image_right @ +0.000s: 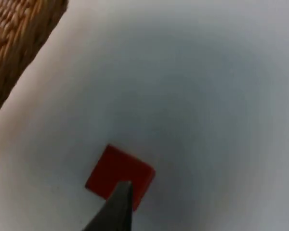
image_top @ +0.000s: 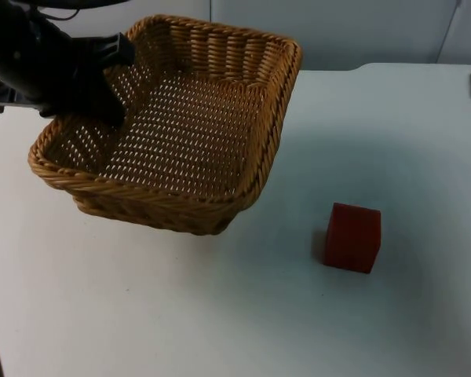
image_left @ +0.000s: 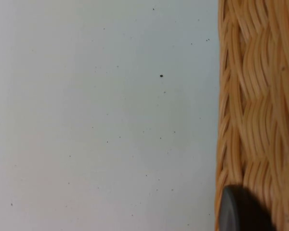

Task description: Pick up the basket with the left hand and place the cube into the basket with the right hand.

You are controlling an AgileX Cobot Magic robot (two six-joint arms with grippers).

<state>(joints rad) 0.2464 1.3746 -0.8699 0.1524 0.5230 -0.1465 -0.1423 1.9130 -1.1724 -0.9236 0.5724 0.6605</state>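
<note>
At the left of the white worktop (image_top: pixel 141 314), the left pincer (image_top: pixel 114 78) sits at the near-left rim of the square, tan woven wicker basket (image_top: pixel 188 118), one black finger inside the wall and the other outside, clamped on the rim as far as the top view lets me judge. The left wrist view agrees, with a dark fingertip (image_left: pixel 241 211) pressed against the basket's woven wall. The basket looks tilted, its gripped side raised and its near edge low over a shadow on the worktop, so the lifting part of the task seems under way or just done; whether the near edge is touching the surface I cannot tell. Nothing lies inside the basket: its open-weave floor is bare. Further right, the small red cube (image_top: pixel 352 237) stands on the worktop, well apart from the basket's near-right corner and untouched, so the second part of the task is all still to do. In the right wrist view a dark fingertip (image_right: pixel 116 207) of the right pincer hangs above the cube, which suggests that arm is lining up over it, but whether its fingers are apart or together I cannot tell. What is left, by my reading: grasp the cube, carry it over the rim and release it into the basket.
</note>
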